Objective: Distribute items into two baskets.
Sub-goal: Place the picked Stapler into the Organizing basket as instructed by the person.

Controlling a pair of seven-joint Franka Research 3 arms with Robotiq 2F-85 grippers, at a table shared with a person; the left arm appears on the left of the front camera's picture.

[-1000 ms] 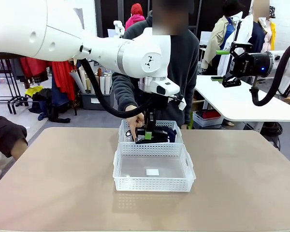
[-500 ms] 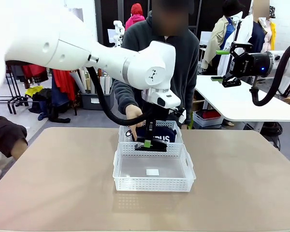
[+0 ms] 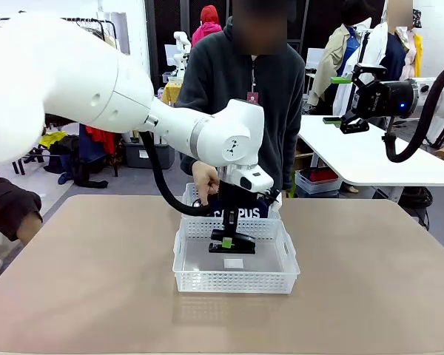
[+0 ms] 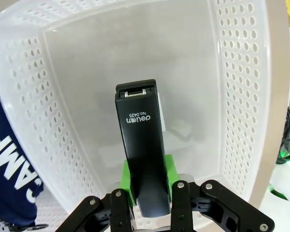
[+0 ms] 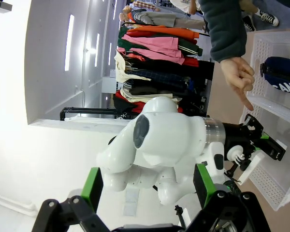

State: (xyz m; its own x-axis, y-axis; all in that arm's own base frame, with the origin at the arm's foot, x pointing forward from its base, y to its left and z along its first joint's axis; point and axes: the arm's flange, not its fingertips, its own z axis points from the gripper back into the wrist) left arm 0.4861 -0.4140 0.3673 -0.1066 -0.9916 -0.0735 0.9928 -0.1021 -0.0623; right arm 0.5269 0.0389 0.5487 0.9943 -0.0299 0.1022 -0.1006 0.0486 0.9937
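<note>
The small black stapler [image 4: 141, 140] is pinched between the green pads of my left gripper [image 4: 148, 173], which is shut on it. In the front view my left gripper [image 3: 229, 238] holds the stapler [image 3: 232, 248] low inside the near basket [image 3: 234, 284], just above its floor. The navy pouch [image 3: 241, 212] with white lettering lies in the far basket [image 3: 187, 198]; the pouch [image 4: 5, 164] also shows through the lattice wall. My right gripper [image 3: 353, 100] hangs open high at the right, away from the table, with nothing between its fingers [image 5: 92, 186].
A person stands at the far side with one hand [image 3: 205, 180] at the far basket's left rim. The tan table [image 3: 81, 281] spreads bare on both sides of the baskets. A white sticker [image 3: 234, 263] lies on the near basket's floor.
My left gripper has lowered the stapler almost straight down into the near basket, uncovering the pouch. The right arm has stayed still.
</note>
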